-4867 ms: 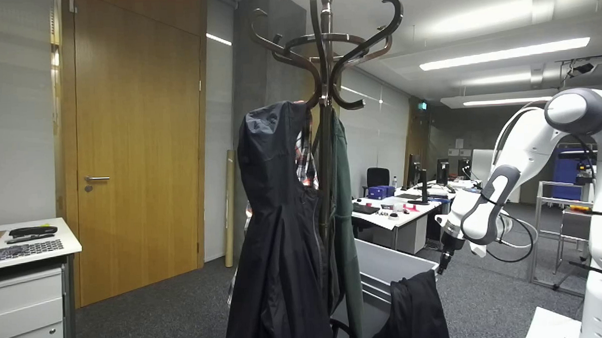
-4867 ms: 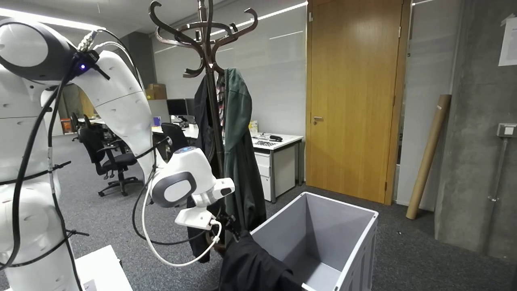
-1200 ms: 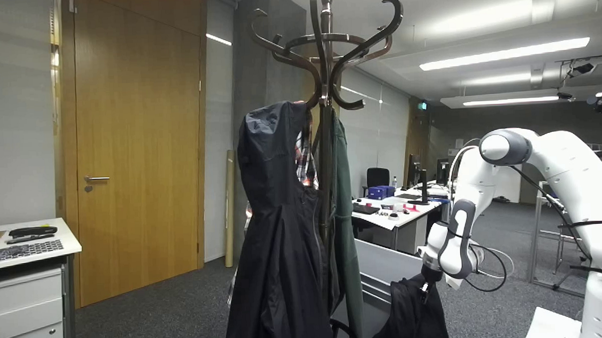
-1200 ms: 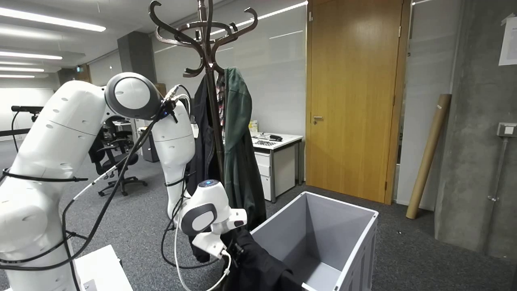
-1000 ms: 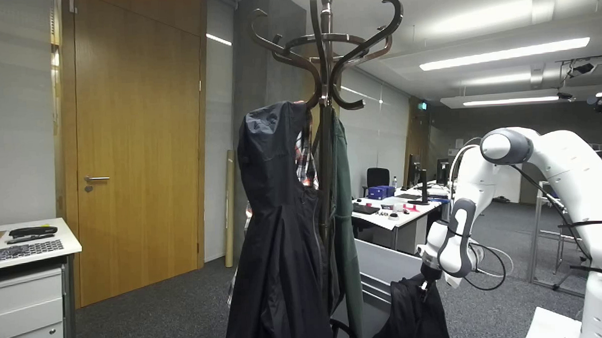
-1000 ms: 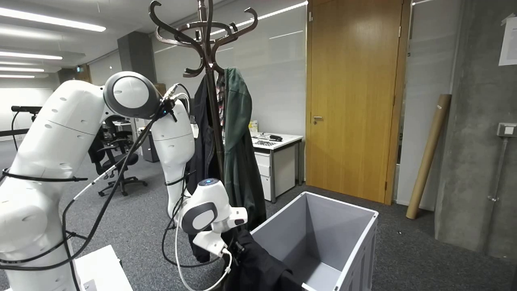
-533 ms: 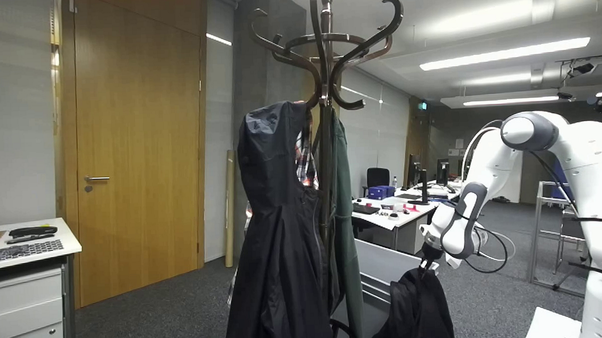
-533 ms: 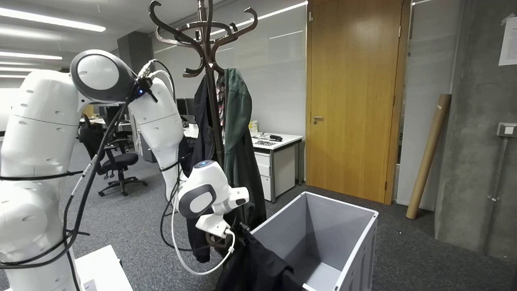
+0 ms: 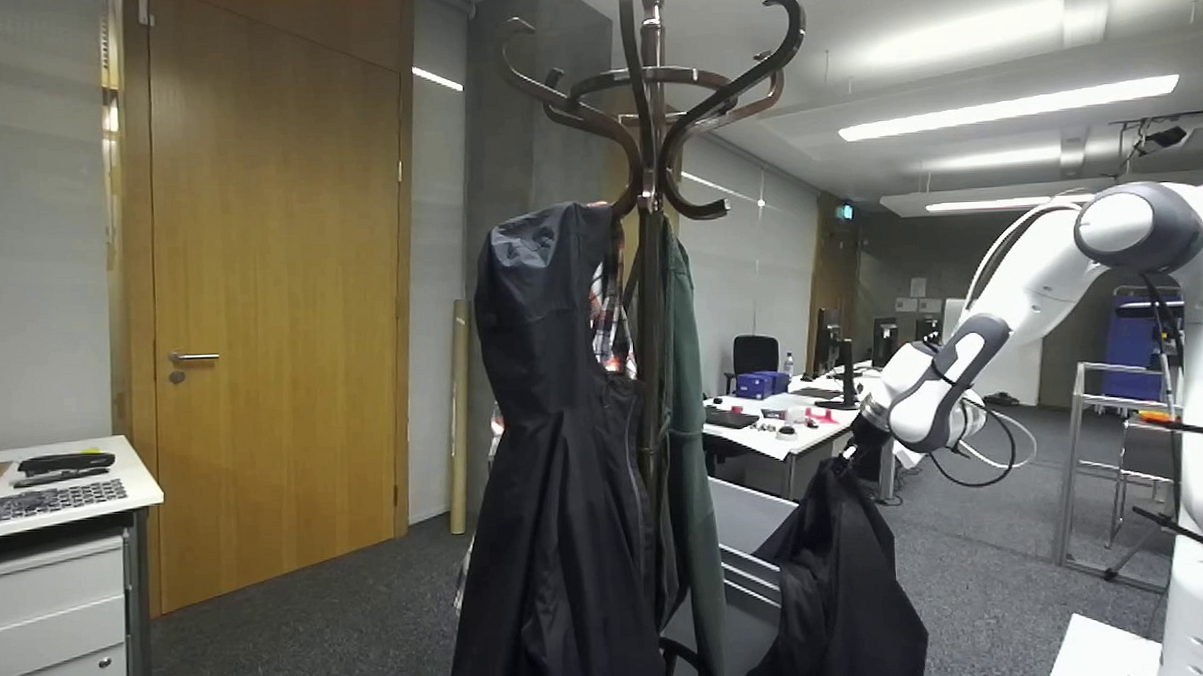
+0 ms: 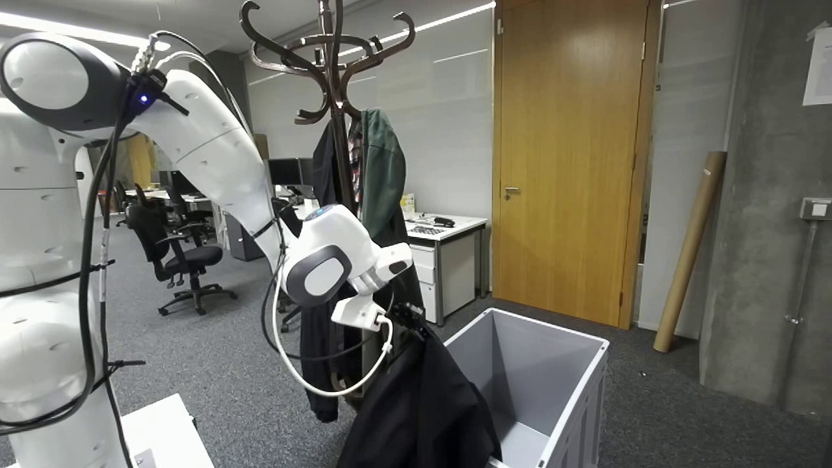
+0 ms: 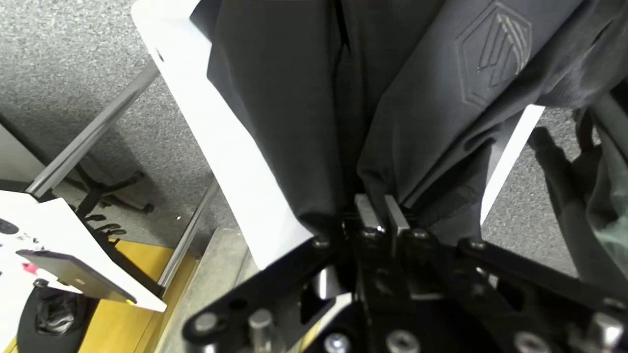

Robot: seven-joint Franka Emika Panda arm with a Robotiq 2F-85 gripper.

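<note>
A black garment hangs from my gripper, bunched to a peak at the fingertips. Below, it drapes over the near end of a grey bin. In the wrist view a fold of the dark cloth runs between the two metal pads, which are nearly together on it. An embossed hexagonal emblem shows on the fabric at upper right there. The other exterior angle has the gripper above the bin's near left corner, the garment spreading beneath it. Its lower end is out of frame.
A dark coat rack stands close by, bearing a black hooded jacket and a green jacket. White cable loops below the wrist. Desks, an office chair and a wooden door lie farther off.
Several seconds ago my gripper was open, close by the top of the garment. About a second ago it was down at the cloth; since then it has risen, pulling the garment up into a peak.
</note>
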